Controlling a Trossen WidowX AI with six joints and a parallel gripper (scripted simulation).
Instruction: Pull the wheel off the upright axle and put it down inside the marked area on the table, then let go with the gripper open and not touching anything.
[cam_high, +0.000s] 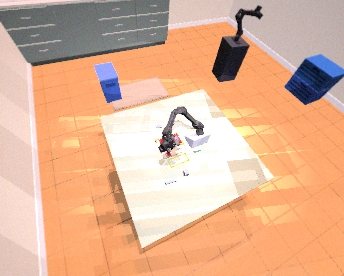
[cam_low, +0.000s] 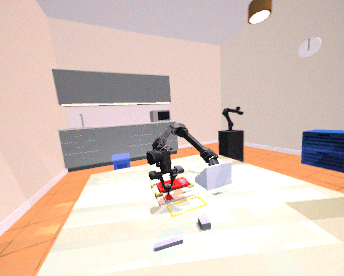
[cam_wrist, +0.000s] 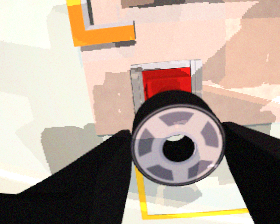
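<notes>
My gripper (cam_high: 169, 151) (cam_low: 169, 187) (cam_wrist: 175, 135) points down and is shut on the wheel (cam_wrist: 179, 174), a dark-sided wheel with a pale spoked face and a centre hole. The hole shows dark with a light sliver at its top. Below the gripper is a small red part (cam_low: 169, 197) (cam_wrist: 167, 80), edged with grey in the wrist view. The upright axle is hidden behind the wheel, so I cannot tell whether the wheel is clear of it. The marked area, a yellow outline (cam_high: 180, 163) (cam_low: 190, 210) (cam_wrist: 195, 215), lies on the table beside the gripper, nearer the exterior camera.
A red piece with yellow ends (cam_low: 175, 184) stands just behind the fingers. An orange corner piece (cam_wrist: 102, 35) shows in the wrist view. A grey wedge-shaped box (cam_high: 197, 140) (cam_low: 215, 176) stands to the right. Two small grey blocks (cam_high: 186, 172) (cam_low: 204, 223) (cam_low: 168, 244) lie beyond the outline.
</notes>
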